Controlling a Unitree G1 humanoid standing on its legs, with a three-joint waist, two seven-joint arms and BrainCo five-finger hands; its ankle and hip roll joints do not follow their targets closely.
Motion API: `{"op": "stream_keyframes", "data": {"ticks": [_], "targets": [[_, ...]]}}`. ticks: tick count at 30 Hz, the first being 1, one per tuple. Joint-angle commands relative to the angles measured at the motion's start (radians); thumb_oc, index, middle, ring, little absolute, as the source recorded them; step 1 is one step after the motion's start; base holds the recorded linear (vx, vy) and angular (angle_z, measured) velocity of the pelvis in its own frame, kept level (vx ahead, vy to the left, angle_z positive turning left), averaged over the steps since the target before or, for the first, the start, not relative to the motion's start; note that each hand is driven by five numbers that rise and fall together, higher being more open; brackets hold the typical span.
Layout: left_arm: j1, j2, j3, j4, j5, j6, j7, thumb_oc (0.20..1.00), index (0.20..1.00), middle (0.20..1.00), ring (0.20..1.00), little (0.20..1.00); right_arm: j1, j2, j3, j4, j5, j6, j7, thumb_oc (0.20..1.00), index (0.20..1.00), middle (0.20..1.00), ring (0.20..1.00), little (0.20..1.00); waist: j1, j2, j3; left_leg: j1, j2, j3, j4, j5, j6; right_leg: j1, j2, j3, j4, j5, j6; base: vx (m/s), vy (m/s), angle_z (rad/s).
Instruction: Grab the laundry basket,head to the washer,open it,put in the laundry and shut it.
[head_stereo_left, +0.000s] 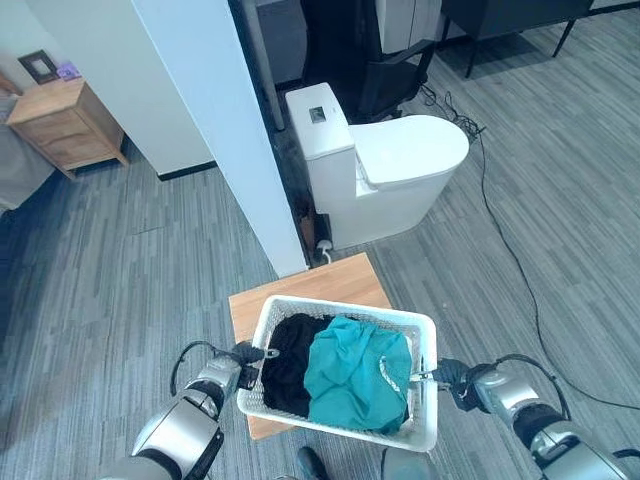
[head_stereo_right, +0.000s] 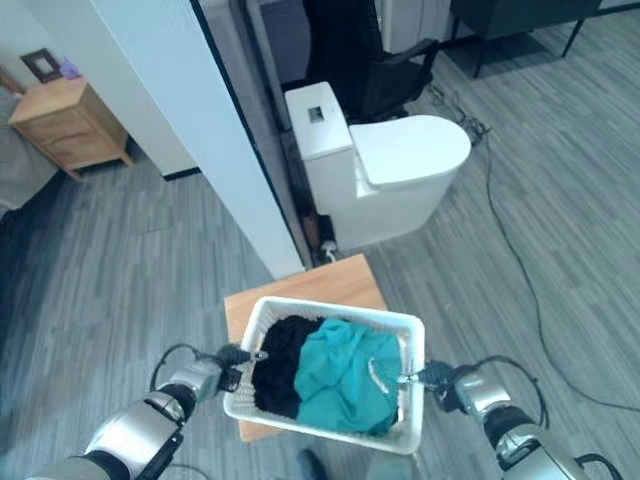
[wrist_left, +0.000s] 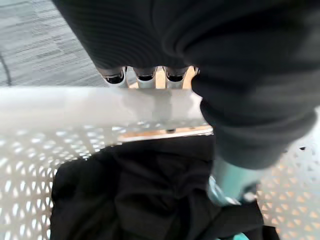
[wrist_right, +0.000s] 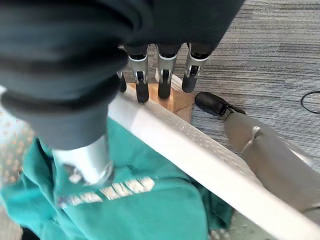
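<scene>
Left robot hand (head_stereo_left: 243, 353) and right robot hand (head_stereo_left: 447, 373) both closing on white laundry basket (head_stereo_left: 275, 311) rim, teal garment's (wrist_right: 150, 200) print visible from right wrist

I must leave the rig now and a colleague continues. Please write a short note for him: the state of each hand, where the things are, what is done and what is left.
Left hand: fingers starting to close on the left rim of the white laundry basket, thumb inside.
Right hand: fingers starting to close on the right rim, thumb inside.
The basket is over a small wooden table; I cannot tell whether it rests on it or is lifted. Inside lie a black garment and a teal garment.
Done: the hands are placed at both sides of the basket.
Left: grip the basket, carry it to the washer, open it, load the laundry, shut it.
Ahead stand a white toilet and a white wall.
</scene>
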Motion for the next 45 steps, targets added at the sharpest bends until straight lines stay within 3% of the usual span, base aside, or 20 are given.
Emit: {"op": "stream_keyframes", "data": {"ticks": [1,5,6,7,13,20,31,37,40,45], "targets": [[-0.082,-0.118,-0.005,0.02,-0.04,-0.027,-0.048,0.2,0.2,0.2,0.2,0.2,-0.076,0.125,0.005,-0.035,0.109,-0.062,0.014,0.46,0.46,0.46,0.46,0.46,0.003,-0.008,0.011,-0.01,-0.016,-0.023,0.009,0.062,-0.033,0.082,-0.106,-0.011,0.016,0.05,0.13,0.04,-0.008,0.04],[-0.077,-0.151,-0.018,-0.004,-0.104,-0.038,-0.033,0.2,0.2,0.2,0.2,0.2,-0.097,0.164,-0.005,-0.005,0.132,-0.085,-0.021,0.36,0.36,0.36,0.36,0.36,0.01,0.009,0.009,-0.015,-0.019,-0.027,0.007,0.065,-0.035,0.081,-0.111,-0.023,0.011,0.053,0.131,0.03,-0.007,0.07],[-0.078,-0.164,-0.032,-0.017,-0.128,-0.041,-0.029,0.2,0.2,0.2,0.2,0.2,-0.109,0.177,-0.008,0.011,0.138,-0.093,-0.038,0.216,0.216,0.216,0.216,0.216,0.014,0.017,0.006,-0.018,-0.021,-0.034,0.008,0.065,-0.034,0.085,-0.114,-0.031,0.01,0.05,0.13,0.03,-0.01,0.13],[-0.078,-0.172,-0.037,-0.024,-0.143,-0.04,-0.028,0.2,0.2,0.2,0.2,0.2,-0.114,0.182,-0.006,0.01,0.146,-0.097,-0.046,0.2,0.2,0.2,0.2,0.2,0.016,0.021,0.006,-0.019,-0.023,-0.036,0.008,0.065,-0.034,0.087,-0.115,-0.035,0.009,0.049,0.13,0.05,-0.016,0.11],[-0.074,-0.219,-0.095,-0.088,-0.235,-0.05,-0.017,0.2,0.2,0.2,0.2,0.2,-0.139,0.208,-0.002,0.048,0.169,-0.113,-0.077,0.2,0.2,0.2,0.2,0.2,0.026,0.042,0.003,-0.024,-0.026,-0.059,0.007,0.069,-0.038,0.105,-0.122,-0.062,0.007,0.042,0.129,0.03,-0.01,0.09],[-0.028,-0.243,-0.11,-0.232,-0.421,-0.081,0.029,0.2,0.2,0.2,0.2,0.2,-0.086,0.255,-0.12,-0.07,0.398,-0.189,-0.181,0.2,0.2,0.2,0.2,0.2,0.036,0.044,0.002,-0.014,-0.025,-0.072,0.008,0.066,-0.038,0.13,-0.123,-0.079,0.01,0.032,0.13,0.04,-0.017,0.09],[0.144,-0.148,-0.205,-0.62,-0.646,-0.091,0.015,0.2,0.2,0.2,0.2,0.2,0.099,0.23,-0.169,-0.254,0.36,-0.286,-0.194,0.2,0.2,0.2,0.2,0.2,0.04,0.016,-0.006,0.004,-0.027,-0.097,0.008,0.061,-0.037,0.165,-0.131,-0.094,0.02,0.048,0.143,0.01,-0.004,0.06],[0.221,-0.079,-0.236,-0.73,-0.669,-0.076,-0.006,0.2,0.2,0.2,0.2,0.2,0.182,0.219,-0.135,-0.258,0.317,-0.288,-0.159,0.2,0.2,0.2,0.2,0.2,0.046,0.002,-0.018,0.026,-0.028,-0.103,0.008,0.054,-0.034,0.183,-0.136,-0.092,0.031,0.053,0.149,-0.01,0.013,0.0],[0.276,-0.048,-0.253,-0.746,-0.663,-0.05,-0.024,0.2,0.2,0.2,0.2,0.2,0.247,0.235,-0.102,-0.254,0.366,-0.265,-0.126,0.2,0.2,0.2,0.2,0.2,0.05,-0.009,-0.031,0.045,-0.029,-0.109,0.006,0.05,-0.032,0.197,-0.139,-0.092,0.05,0.054,0.15,-0.01,0.022,0.03],[0.291,-0.062,-0.257,-0.692,-0.636,-0.039,-0.035,0.2,0.2,0.2,0.2,0.2,0.252,0.251,-0.052,-0.209,0.344,-0.246,-0.1,0.2,0.2,0.2,0.2,0.2,0.055,-0.012,-0.04,0.066,-0.034,-0.118,0.002,0.04,-0.026,0.21,-0.145,-0.098,0.077,0.043,0.149,-0.01,0.037,-0.01]]}}
